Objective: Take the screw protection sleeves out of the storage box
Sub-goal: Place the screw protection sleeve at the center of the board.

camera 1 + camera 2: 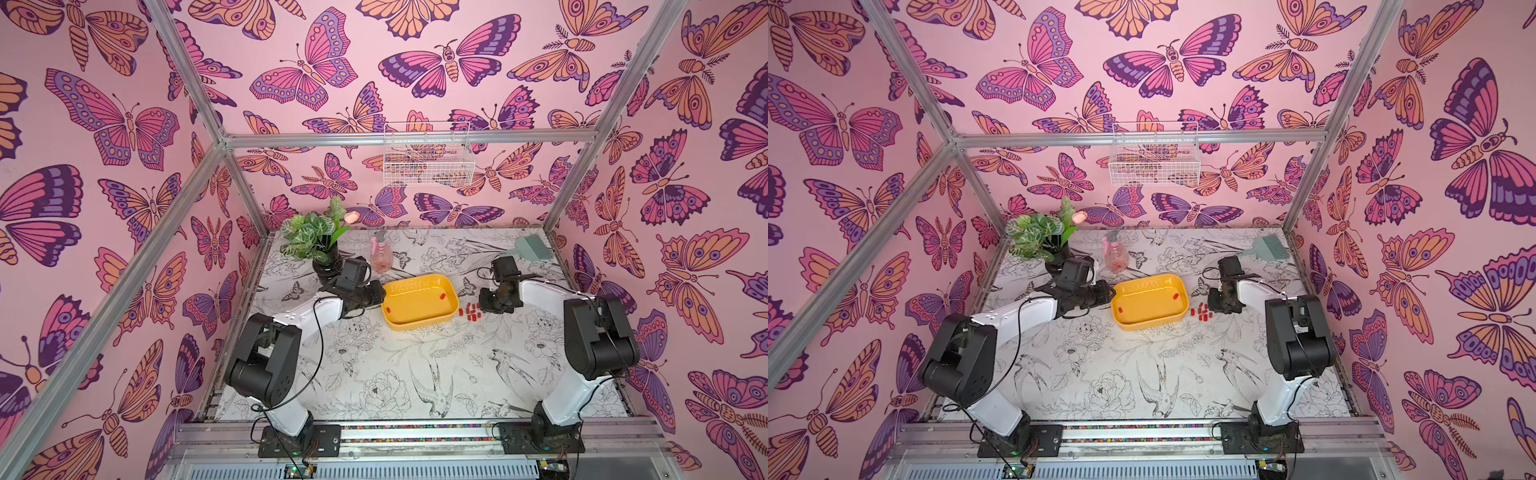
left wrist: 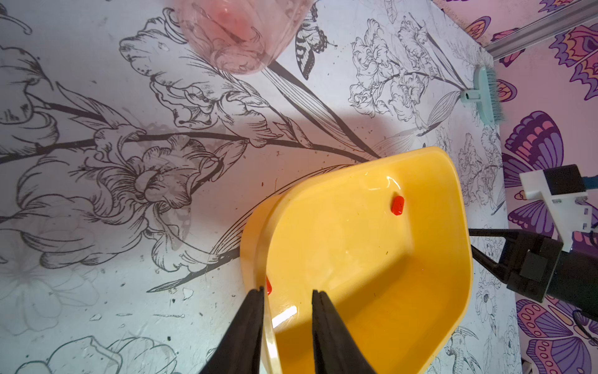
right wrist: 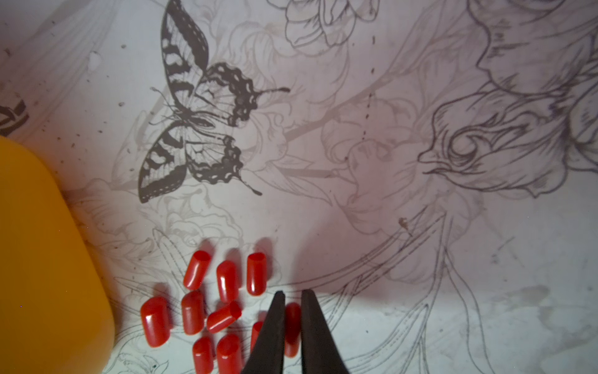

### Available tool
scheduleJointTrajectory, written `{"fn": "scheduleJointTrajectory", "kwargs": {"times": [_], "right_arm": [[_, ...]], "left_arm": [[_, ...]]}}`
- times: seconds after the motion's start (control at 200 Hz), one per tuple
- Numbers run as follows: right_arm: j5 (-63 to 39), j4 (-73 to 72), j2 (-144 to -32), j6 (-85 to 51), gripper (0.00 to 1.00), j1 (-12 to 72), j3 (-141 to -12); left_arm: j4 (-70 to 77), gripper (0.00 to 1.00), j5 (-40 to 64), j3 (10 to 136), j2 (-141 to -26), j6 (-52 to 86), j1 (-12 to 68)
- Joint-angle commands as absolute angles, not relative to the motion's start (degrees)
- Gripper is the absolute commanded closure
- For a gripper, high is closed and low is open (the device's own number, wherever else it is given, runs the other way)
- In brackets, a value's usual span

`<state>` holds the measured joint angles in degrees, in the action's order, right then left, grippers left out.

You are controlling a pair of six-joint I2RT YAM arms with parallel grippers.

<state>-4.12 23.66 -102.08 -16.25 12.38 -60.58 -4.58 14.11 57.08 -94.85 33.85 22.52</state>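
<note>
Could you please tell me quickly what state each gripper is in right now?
Left gripper: astride the storage box rim; grip cannot be told.
Right gripper: almost closed around one screw protection sleeve; grip cannot be told.

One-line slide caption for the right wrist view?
Right wrist view: the right pincer straddles one of the screw protection sleeves clustered on the table beside the storage box.
</note>
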Motion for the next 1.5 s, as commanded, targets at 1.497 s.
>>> {"fn": "scheduleJointTrajectory", "kwargs": {"times": [1.497], "right_arm": [[0.61,12.84,-79.99,-16.95,0.70,11.87,-49.30]], "left_arm": [[1.59,0.67,11.89,56.13,-88.08,30.13,28.65]]}}
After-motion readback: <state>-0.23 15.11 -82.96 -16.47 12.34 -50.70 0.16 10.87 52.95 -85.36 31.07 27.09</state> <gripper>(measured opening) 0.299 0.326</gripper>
